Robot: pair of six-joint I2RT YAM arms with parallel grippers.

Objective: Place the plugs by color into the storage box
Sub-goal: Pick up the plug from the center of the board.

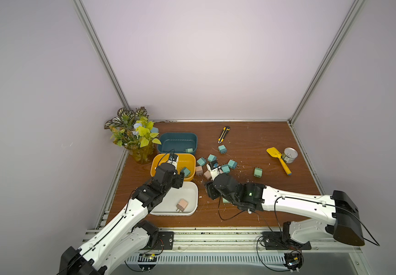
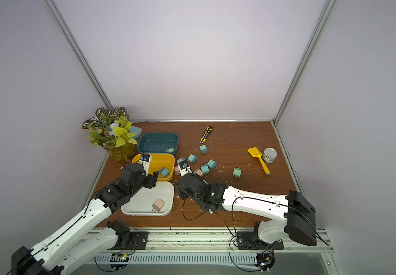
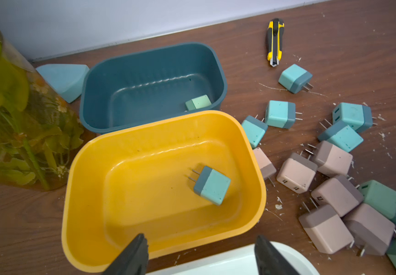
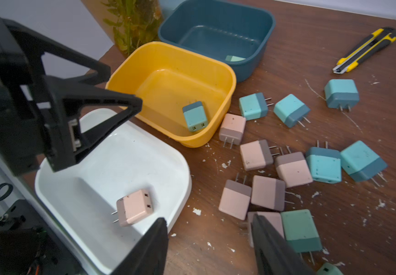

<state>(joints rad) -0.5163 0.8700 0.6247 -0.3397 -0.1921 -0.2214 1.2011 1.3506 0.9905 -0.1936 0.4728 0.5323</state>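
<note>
both hands parted: left hand (image 3: 200, 237) near teal plug (image 3: 212, 185), right hand (image 4: 208, 217) near pink plug (image 4: 273, 222).

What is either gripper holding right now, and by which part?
Nothing is held. The left gripper has its jaws apart and empty near the yellow bin; the right gripper has its jaws apart above the table, beside pink plugs, gripping none.

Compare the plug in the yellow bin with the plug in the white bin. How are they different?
Colour: the teal plug has a blue-grey prong end, while the pink plug has a grey-brown prong end. Place: the teal plug lies in the yellow bin, the pink plug in the white bin. Both are cube-shaped, have two metal prongs and two ports on the opposite face, and lie on a side.
</note>
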